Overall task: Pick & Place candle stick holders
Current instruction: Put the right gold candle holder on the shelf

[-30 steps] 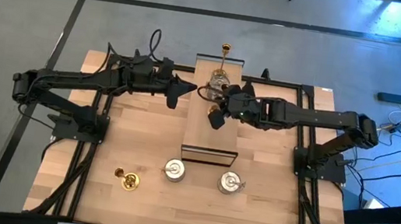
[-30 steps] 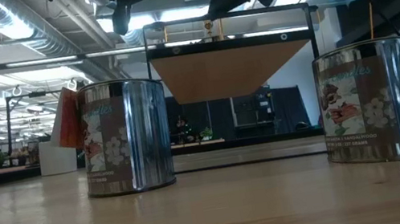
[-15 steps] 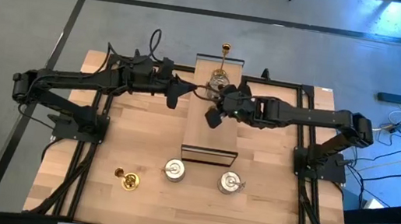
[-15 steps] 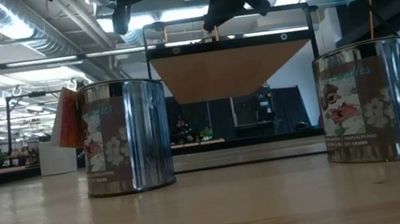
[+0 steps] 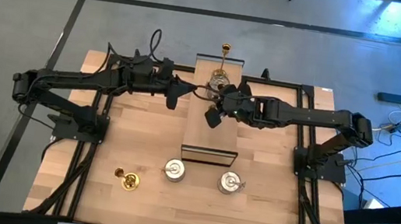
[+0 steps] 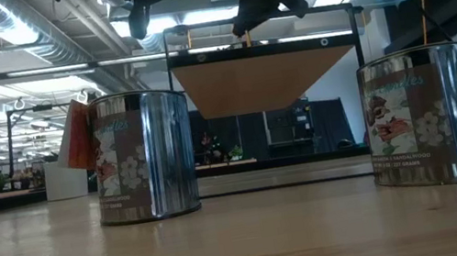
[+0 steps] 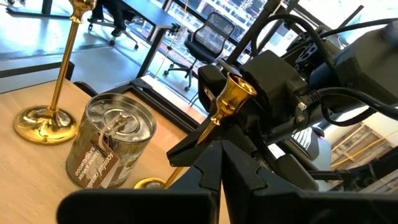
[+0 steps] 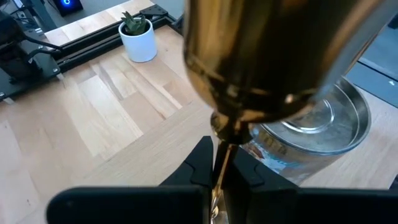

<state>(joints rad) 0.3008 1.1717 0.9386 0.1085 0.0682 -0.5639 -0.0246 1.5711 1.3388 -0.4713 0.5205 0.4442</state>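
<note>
Your right tool (image 5: 214, 115) is pinched on the stem of a brass candle stick holder (image 7: 231, 96), holding it over the raised wooden platform (image 5: 211, 137) at the middle of the desk (image 5: 108, 154), just beside a squat silver candle tin and near a tall brass holder (image 5: 225, 53) already standing at the platform's far end. Your left tool (image 5: 173, 96) hangs beside the platform with its fingers pressed together on nothing. This looks like the placing step: next you need to bring the base down flat without knocking the silver neighbour, then spread the fingers; two silver candle tins and a brass holder (image 5: 126, 179) wait at the desk's front.
</note>
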